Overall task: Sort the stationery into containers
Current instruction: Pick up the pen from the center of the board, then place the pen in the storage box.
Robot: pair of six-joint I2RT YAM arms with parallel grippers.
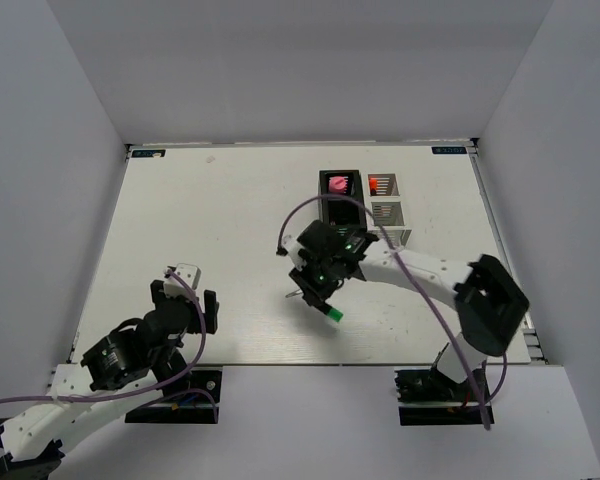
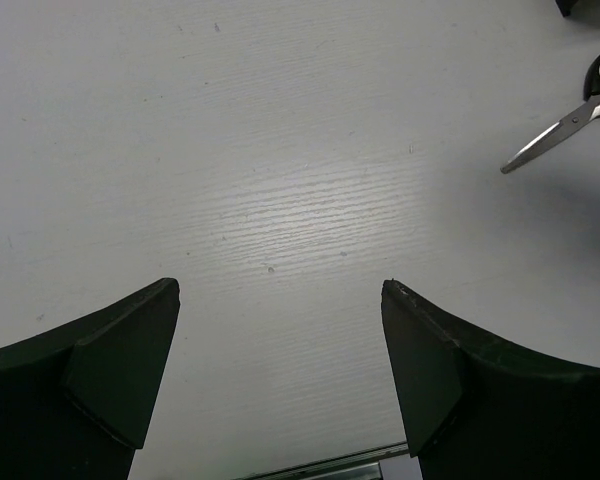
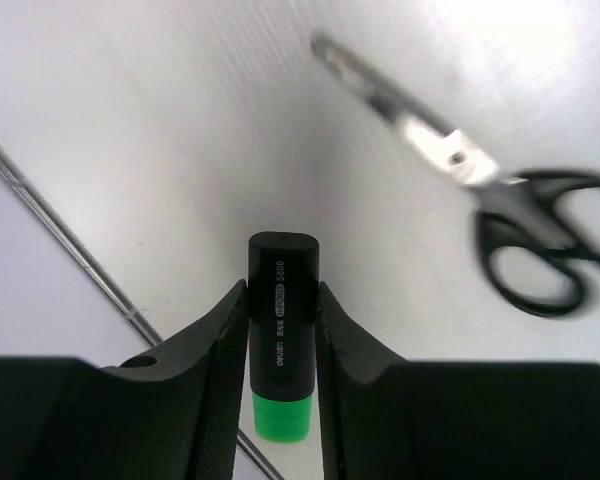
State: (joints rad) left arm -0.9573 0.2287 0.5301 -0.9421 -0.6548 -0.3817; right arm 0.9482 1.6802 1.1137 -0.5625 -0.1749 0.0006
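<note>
Between grey walls (image 1: 280, 60), white table (image 1: 230, 220), scissors (image 3: 470, 165)

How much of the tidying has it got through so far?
Done: a pink item sits in the black organizer, an orange item in the white organizer. In hand: the right gripper clamps the green-capped highlighter. Remaining: stowing it, then the scissors lying on the table; the left gripper is open and empty.

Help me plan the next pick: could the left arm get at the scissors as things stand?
Probably yes. The left gripper is open, and only bare table lies between it and the scissors. The right gripper, shut on the green-capped highlighter, hangs close over them, though, and might crowd the approach.
</note>
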